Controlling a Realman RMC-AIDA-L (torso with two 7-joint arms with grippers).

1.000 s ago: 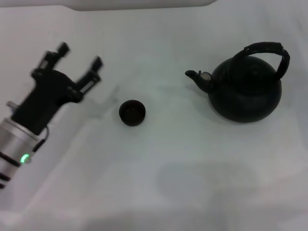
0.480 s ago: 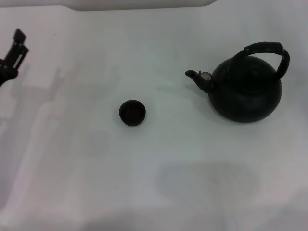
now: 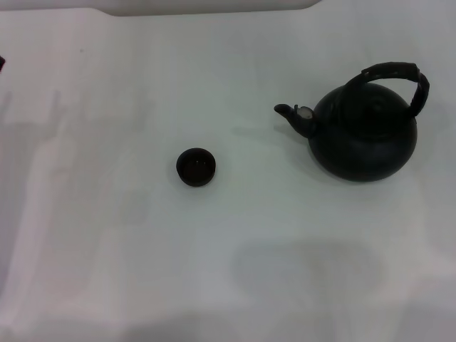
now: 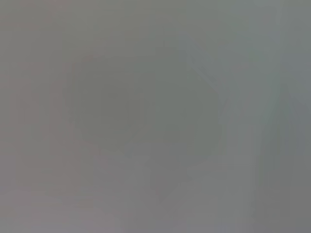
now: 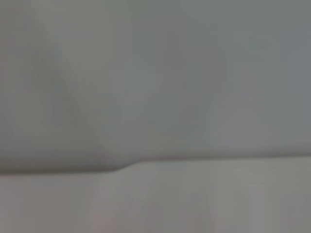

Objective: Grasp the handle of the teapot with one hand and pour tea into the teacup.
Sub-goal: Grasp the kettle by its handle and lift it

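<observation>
In the head view the squat black teapot [image 3: 365, 135] stands upright on the white table at the right. Its spout [image 3: 291, 114] points left, toward the teacup. The ribbed black handle [image 3: 399, 77] arches over its top and leans toward the right side. The tiny dark teacup [image 3: 196, 167] sits upright left of centre, well apart from the spout. Neither hand shows in the head view, apart from a tiny dark sliver [image 3: 1, 63] at the left edge. Both wrist views show only a blank pale surface.
The white table [image 3: 228, 271] carries faint grey shadows along its left side and near the front. A pale raised rim [image 3: 206, 7] runs along the back edge.
The left arm and its open gripper, beside the teacup a second ago, have pulled away to the left and out of the head view. Teapot and teacup have not moved.
</observation>
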